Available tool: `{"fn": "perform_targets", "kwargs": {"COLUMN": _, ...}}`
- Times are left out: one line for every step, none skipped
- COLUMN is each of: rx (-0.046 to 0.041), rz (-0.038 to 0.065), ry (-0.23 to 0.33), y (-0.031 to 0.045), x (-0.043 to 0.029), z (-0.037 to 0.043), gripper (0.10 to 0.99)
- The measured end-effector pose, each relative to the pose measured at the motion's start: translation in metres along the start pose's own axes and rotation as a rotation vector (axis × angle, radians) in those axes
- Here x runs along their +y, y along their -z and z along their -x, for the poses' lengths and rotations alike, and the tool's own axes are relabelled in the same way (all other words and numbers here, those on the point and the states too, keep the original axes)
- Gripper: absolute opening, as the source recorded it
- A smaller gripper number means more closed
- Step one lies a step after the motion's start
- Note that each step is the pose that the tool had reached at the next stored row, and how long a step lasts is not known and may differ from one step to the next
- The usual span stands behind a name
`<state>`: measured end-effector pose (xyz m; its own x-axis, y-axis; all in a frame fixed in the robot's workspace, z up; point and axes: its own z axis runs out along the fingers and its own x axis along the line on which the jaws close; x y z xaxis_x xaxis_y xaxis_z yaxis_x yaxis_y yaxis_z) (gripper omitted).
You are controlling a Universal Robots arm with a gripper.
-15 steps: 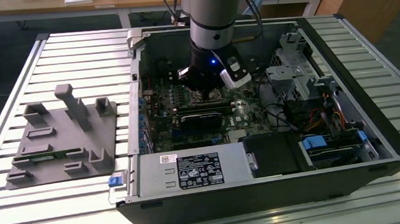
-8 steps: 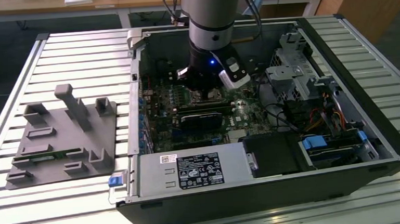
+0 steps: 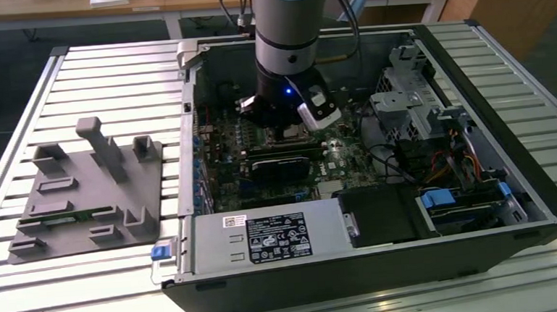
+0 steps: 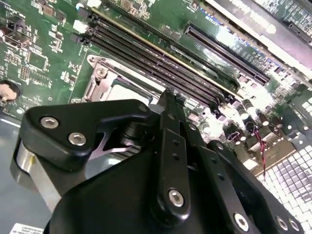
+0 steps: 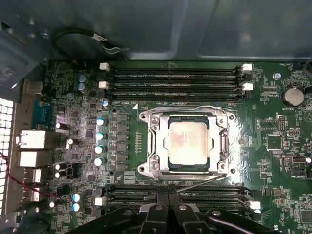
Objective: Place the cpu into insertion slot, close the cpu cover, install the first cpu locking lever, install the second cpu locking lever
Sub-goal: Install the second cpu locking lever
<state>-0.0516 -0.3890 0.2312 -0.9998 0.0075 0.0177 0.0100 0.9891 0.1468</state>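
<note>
Cpu [image 5: 188,141] sits in insertion slot [image 5: 155,141], grey face up; cpu cover [image 5: 187,117] closed flat over it, framing chip through window. We judge placing and cover steps done. Thin wire lever [image 5: 200,183] lies slanted along slot edge nearest hand, apparently not latched. Hand [image 5: 168,210] hovers just beside that edge, fingers [image 5: 157,208] pressed together, holding nothing, likely narrowed to push lever. In exterior view, arm [image 3: 286,39] stands over board inside computer case [image 3: 512,185] on slatted tabletop [image 3: 109,72].
</note>
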Motion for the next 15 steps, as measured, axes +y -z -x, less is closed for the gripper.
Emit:
{"fn": "perform_targets", "kwargs": {"rx": 0.0001, "rz": 0.006, "ry": 0.0, "y": 0.0003, "x": -0.0017, "z": -0.0002, "gripper": 0.106}}
{"fn": "perform_targets", "kwargs": {"rx": 0.0002, "rz": 0.01, "ry": 0.0, "y": 0.0005, "x": -0.0035, "z": -0.0004, "gripper": 0.106}}
{"fn": "perform_targets", "kwargs": {"rx": 0.0001, "rz": 0.011, "ry": 0.0, "y": 0.0007, "x": -0.0048, "z": -0.0005, "gripper": 0.106}}
{"fn": "perform_targets", "kwargs": {"rx": 0.0002, "rz": 0.012, "ry": 0.0, "y": 0.0009, "x": -0.0059, "z": -0.0005, "gripper": 0.106}}
{"fn": "perform_targets", "kwargs": {"rx": 0.0001, "rz": 0.012, "ry": 0.0, "y": 0.0008, "x": -0.0068, "z": -0.0005, "gripper": 0.106}}
{"fn": "perform_targets", "kwargs": {"rx": 0.0001, "rz": 0.013, "ry": 0.0, "y": 0.0007, "x": -0.0071, "z": -0.0008, "gripper": 0.106}}
{"fn": "perform_targets", "kwargs": {"rx": 0.0001, "rz": 0.015, "ry": 0.0, "y": 0.0005, "x": -0.0072, "z": -0.0012, "gripper": 0.106}}
{"fn": "perform_targets", "kwargs": {"rx": 0.0001, "rz": 0.016, "ry": 0.0, "y": 0.0004, "x": -0.0072, "z": -0.0018, "gripper": 0.106}}
{"fn": "perform_targets", "kwargs": {"rx": 0.0001, "rz": 0.017, "ry": 0.0, "y": 0.0, "x": -0.0072, "z": -0.0026, "gripper": 0.106}}
{"fn": "perform_targets", "kwargs": {"rx": 0.0001, "rz": 0.017, "ry": 0.0, "y": -0.0004, "x": -0.0073, "z": -0.0031, "gripper": 0.106}}
{"fn": "perform_targets", "kwargs": {"rx": 0.0002, "rz": 0.018, "ry": 0.0, "y": -0.0012, "x": -0.0075, "z": -0.0037, "gripper": 0.106}}
{"fn": "perform_targets", "kwargs": {"rx": 0.0002, "rz": 0.019, "ry": 0.0, "y": -0.0022, "x": -0.0076, "z": -0.0046, "gripper": 0.106}}
{"fn": "perform_targets", "kwargs": {"rx": 0.0003, "rz": 0.019, "ry": 0.0, "y": -0.0032, "x": -0.0078, "z": -0.0056, "gripper": 0.106}}
{"fn": "perform_targets", "kwargs": {"rx": 0.0002, "rz": 0.021, "ry": 0.0, "y": -0.0043, "x": -0.008, "z": -0.0065, "gripper": 0.106}}
{"fn": "perform_targets", "kwargs": {"rx": 0.0003, "rz": 0.021, "ry": 0.0, "y": -0.0055, "x": -0.0081, "z": -0.0073, "gripper": 0.106}}
